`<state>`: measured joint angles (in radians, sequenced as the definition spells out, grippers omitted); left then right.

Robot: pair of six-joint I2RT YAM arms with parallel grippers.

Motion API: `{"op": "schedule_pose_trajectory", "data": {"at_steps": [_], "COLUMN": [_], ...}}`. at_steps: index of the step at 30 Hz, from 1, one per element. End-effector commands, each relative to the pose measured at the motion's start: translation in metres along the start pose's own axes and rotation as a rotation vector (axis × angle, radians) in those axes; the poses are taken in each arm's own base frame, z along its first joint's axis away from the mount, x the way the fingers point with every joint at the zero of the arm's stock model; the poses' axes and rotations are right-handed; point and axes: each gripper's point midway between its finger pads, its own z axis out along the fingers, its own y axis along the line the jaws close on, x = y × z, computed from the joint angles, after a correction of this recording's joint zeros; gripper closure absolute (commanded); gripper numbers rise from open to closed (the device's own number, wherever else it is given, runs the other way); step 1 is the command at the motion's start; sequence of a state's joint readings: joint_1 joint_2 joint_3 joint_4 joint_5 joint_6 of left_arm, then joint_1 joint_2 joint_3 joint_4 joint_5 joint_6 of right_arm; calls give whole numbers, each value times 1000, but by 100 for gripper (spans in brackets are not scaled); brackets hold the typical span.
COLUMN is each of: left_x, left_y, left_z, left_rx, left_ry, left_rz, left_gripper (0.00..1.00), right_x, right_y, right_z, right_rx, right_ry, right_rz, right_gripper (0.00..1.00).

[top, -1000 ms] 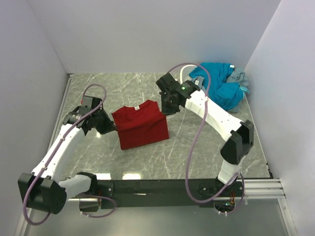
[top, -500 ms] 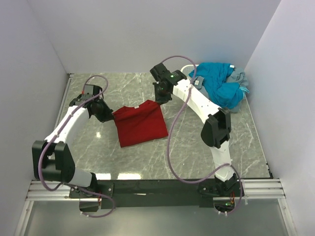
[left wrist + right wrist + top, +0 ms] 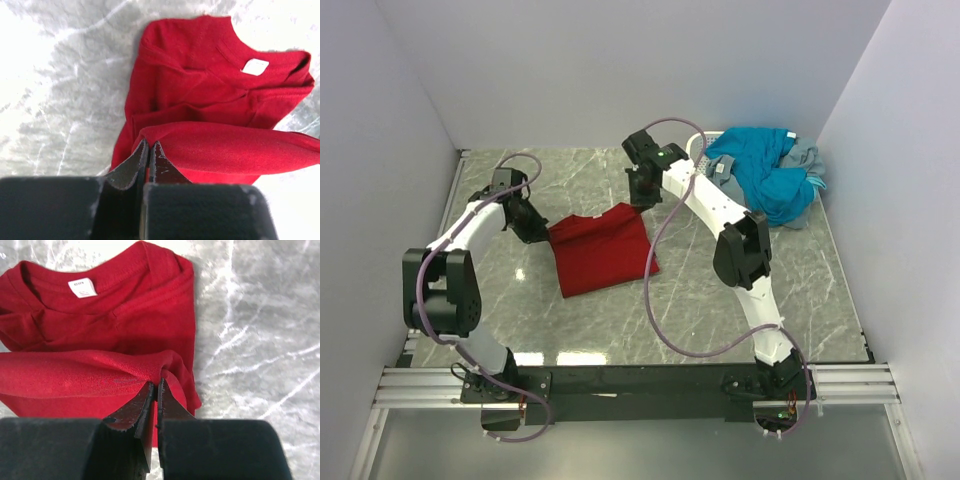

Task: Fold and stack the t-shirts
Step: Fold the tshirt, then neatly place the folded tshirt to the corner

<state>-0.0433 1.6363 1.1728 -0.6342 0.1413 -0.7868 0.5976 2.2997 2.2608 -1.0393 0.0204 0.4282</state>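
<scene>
The dark red t-shirt (image 3: 603,250) is lying on the grey marble table (image 3: 740,300), near the middle and a bit to the left. It is lying partly folded, with its neck end pointing toward the back wall. The left gripper (image 3: 148,145) is squeezing its two fingers tight on the left end of a fold of red cloth. The right gripper (image 3: 155,386) is squeezing tight on the right end of the same fold. So both are grasping the shirt, one at each side. Between them the pinched cloth is making a long puffy roll that is reaching across the shirt and sitting over the flat part. In both wrist views the small white label (image 3: 82,287) is showing inside the neck, past the roll. The flat part is looking wrinkled near the neck. From above, the left arm is bending in from the left side and the right arm is reaching in from the right. At the back right corner, a teal-blue t-shirt (image 3: 765,175) is sitting in a bunched heap. A grey t-shirt (image 3: 807,155) is peeking out right beside it, touching it. A bit of a white basket (image 3: 698,143) is showing at the left edge of that heap. The heap is sitting well apart from the red shirt.
</scene>
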Motion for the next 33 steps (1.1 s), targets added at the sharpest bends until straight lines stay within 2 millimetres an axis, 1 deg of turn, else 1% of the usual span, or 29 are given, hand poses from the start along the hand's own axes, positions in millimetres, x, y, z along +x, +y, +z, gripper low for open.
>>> {"op": "schedule_pose_trajectory", "data": {"at_steps": [1,2,3,4,5,7,8,9,10,11,12,13,14,15,16,17,18,19,20,21,22,23,24,25,26,27,28,30,33], "left_x": [-40,-43,-48,-59,-63,-68,-69,-71,-65,-60,-56,-44,-34,-20,-16,-11,5,9,10,16,25,24,34,36,35,41,43,46,48], "left_y": [-7,-6,-5,-4,-4,-7,-8,-12,-5,-6,-9,-2,-3,5,2,2,5,5,1,-2,3,-2,2,1,-2,3,3,6,6], "left_z": [-7,-7,-6,-9,-10,-13,-15,-19,-16,-16,-21,-14,-13,-12,-13,-13,-13,-13,-13,-15,-11,-11,-6,-4,-2,5,8,18,26], "left_rx": [8,0,-11,-32,-40,-31,-27,-10,-18,6,36,48,85,96,133,154,192,212,246,287,290,326,341,359,382,377,384,385,396], "left_ry": [-117,-124,-137,-179,-192,-205,-211,-230,-222,-207,-211,-191,-162,-141,-147,-142,-111,-108,-121,-106,-88,-101,-73,-71,-81,-62,-52,-39,-24], "left_rz": [14,9,10,19,25,57,67,75,84,91,98,109,116,121,133,140,149,158,164,171,171,181,179,183,191,189,193,197,198], "left_gripper": [81,68,53,42,27,19,17,17,17,17,18,20,20,20,20,20,19,19,19,18,18,17,17,17,17,17,17,17,17], "right_x": [-31,-35,-38,-41,-48,-54,-53,-54,-52,-45,-43,-29,-27,-24,-16,-3,1,8,25,29,35,49,55,66,68,75,83,88,94], "right_y": [0,4,9,10,13,12,9,9,7,3,2,-1,0,0,5,3,7,10,12,18,20,24,27,25,28,32,31,34,30], "right_z": [-6,-5,-7,-9,-15,-23,-31,-34,-38,-42,-45,-39,-50,-52,-54,-57,-58,-58,-58,-58,-58,-57,-56,-56,-57,-58,-60,-63,-69], "right_rx": [-30,-48,-84,-95,-108,-123,-121,-125,-121,-114,-118,-112,-124,-129,-142,-142,-156,-165,-176,-193,-202,-224,-233,-235,-251,-262,-265,-271,-258], "right_ry": [-83,-92,-90,-97,-116,-137,-144,-159,-163,-153,-158,-121,-132,-135,-126,-107,-114,-108,-81,-87,-82,-65,-58,-44,-52,-41,-36,-38,-39], "right_rz": [5,-2,-9,-13,-15,-15,-13,-16,-23,-22,-27,-33,-36,-39,-52,-59,-66,-71,-79,-75,-72,-77,-63,-59,-54,-46,-47,-50,-64], "right_gripper": [92,82,67,53,50,46,46,46,46,46,46,47,48,49,50,50,50,50,50,50,50,50,50,50,50,51,51,51,51]}}
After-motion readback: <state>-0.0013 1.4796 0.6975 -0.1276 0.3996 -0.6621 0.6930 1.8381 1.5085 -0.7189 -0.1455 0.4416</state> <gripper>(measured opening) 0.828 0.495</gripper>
